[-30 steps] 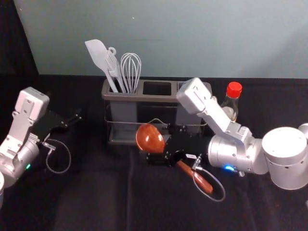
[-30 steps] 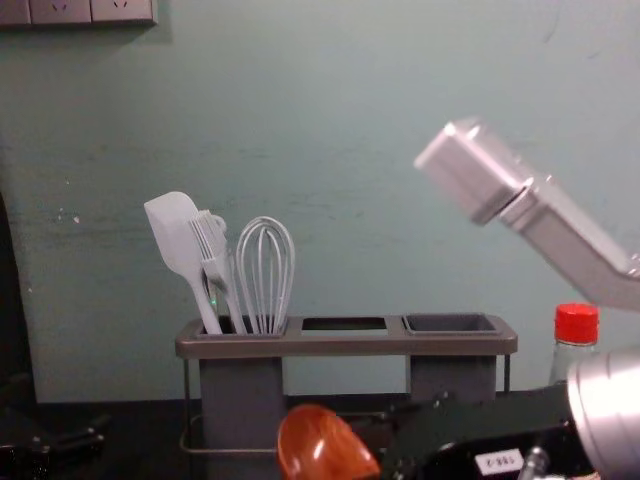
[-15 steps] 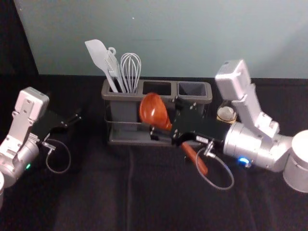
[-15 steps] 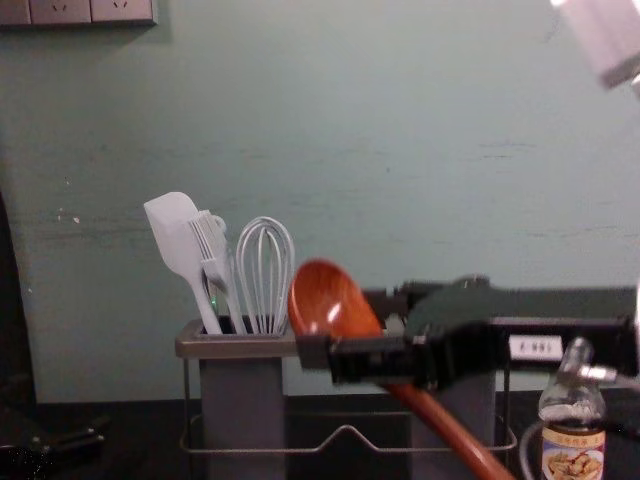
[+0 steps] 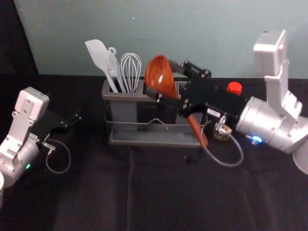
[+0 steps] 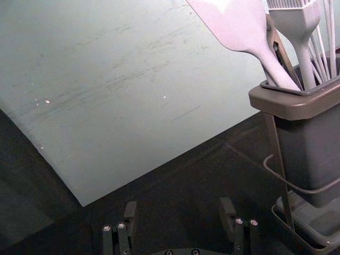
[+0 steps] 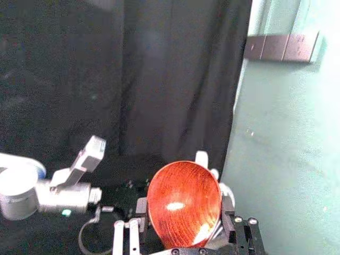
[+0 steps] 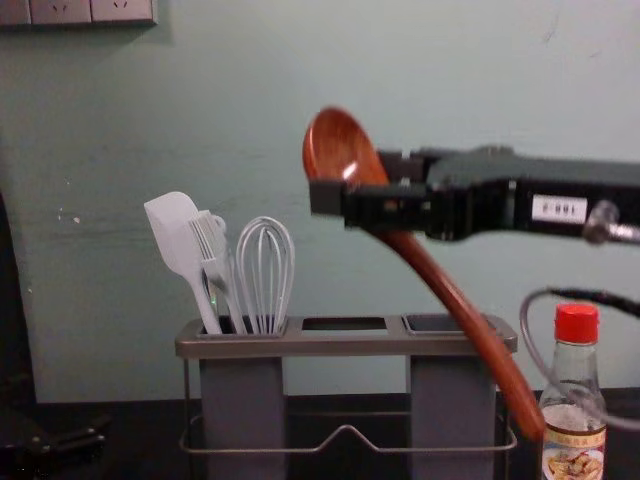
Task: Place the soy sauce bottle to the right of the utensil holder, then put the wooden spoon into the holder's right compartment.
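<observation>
Higher than a second ago, the wooden spoon (image 8: 432, 268) has risen with the right hand (image 5: 162, 80) from low in front of the utensil holder (image 8: 345, 345) to above its rim. Tilted, the spoon has its bowl up at the right hand's fingertips and its handle slanting down below the hand, towards the robot's right. The right hand is part closed, its two fingers on opposite sides of the spoon just under the bowl, holding it between them. In the chest view the handle crosses in front of the right compartment (image 8: 452, 400), which lies below the hand; the spoon is outside it.

Below the hand and off to its right stands the soy sauce bottle (image 8: 573, 415), upright, red cap on, just beside the holder's right end. The handle's tip overlaps its edge in the chest view; whether they touch I cannot tell. Also below the hand is the holder's middle opening (image 8: 345, 323). Lower and further left, the left compartment (image 8: 242, 400) bears a spatula (image 8: 178, 235), a brush (image 8: 212, 255) and a whisk (image 8: 265, 270), handles down.

Well apart, to the left of both the right hand and the holder, the left hand (image 5: 77, 118) is parked over the dark surface (image 5: 159, 192), where it was before. Its fingers stand wide apart with nothing between them.
</observation>
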